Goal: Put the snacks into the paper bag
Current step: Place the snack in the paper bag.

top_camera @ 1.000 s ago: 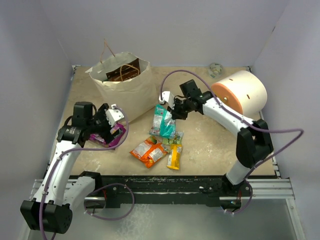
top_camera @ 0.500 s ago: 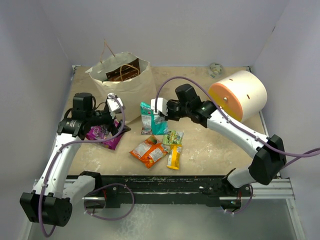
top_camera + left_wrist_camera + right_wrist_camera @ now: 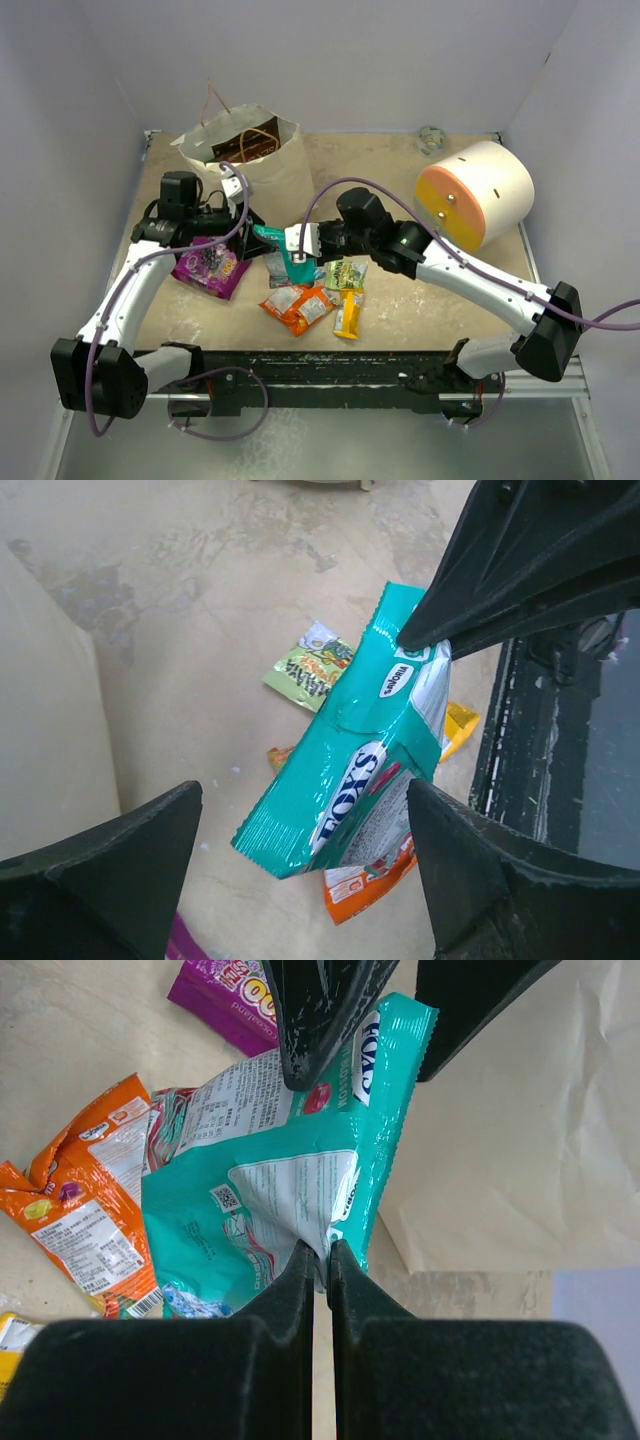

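My right gripper (image 3: pixel 298 256) is shut on a corner of the teal packet (image 3: pixel 274 246) and holds it above the table; the right wrist view shows my right gripper (image 3: pixel 322 1258) pinching the teal packet (image 3: pixel 270 1190). My left gripper (image 3: pixel 247 218) is open, its jaws either side of the teal packet (image 3: pixel 340 770) without touching it. The purple packet (image 3: pixel 208 264) lies on the table by the left arm. The paper bag (image 3: pixel 262 178) stands at the back left with a brown packet (image 3: pixel 245 146) inside.
An orange packet, a small green packet (image 3: pixel 347 273) and a yellow bar (image 3: pixel 348 315) lie on the table in front of the arms. The big cream cylinder (image 3: pixel 478 195) lies at the right. The bag's wall (image 3: pixel 50 720) is close on the left gripper's left.
My left gripper swung right. My right gripper carried the teal packet left, between the left gripper's open jaws.
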Motion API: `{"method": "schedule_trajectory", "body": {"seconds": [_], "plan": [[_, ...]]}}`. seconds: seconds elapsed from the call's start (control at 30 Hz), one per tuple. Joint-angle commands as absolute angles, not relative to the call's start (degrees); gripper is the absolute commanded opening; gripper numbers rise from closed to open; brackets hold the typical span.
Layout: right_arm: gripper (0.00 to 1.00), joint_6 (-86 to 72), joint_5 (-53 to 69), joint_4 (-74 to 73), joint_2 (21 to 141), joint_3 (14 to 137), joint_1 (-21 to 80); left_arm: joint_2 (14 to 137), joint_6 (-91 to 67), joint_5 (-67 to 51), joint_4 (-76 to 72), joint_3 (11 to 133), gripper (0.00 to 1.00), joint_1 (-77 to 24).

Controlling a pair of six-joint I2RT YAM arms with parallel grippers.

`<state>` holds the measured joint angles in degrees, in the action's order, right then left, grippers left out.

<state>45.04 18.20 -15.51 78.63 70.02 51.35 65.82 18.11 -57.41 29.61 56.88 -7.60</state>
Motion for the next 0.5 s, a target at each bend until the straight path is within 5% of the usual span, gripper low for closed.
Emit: {"method": "schedule_trajectory", "body": {"seconds": [0.0, 0.47], "plan": [[0.0, 44.5, 16.6, -11.3, 77.2, 71.2, 52.0, 67.7, 16.2, -64.5, 26.8, 59.4, 0.8, -8.6], [0.0, 44.0, 14.7, -7.7, 76.0, 68.4, 52.1, 67.1, 19.7, -68.3, 29.3, 57.6, 0.23, -9.4]]}}
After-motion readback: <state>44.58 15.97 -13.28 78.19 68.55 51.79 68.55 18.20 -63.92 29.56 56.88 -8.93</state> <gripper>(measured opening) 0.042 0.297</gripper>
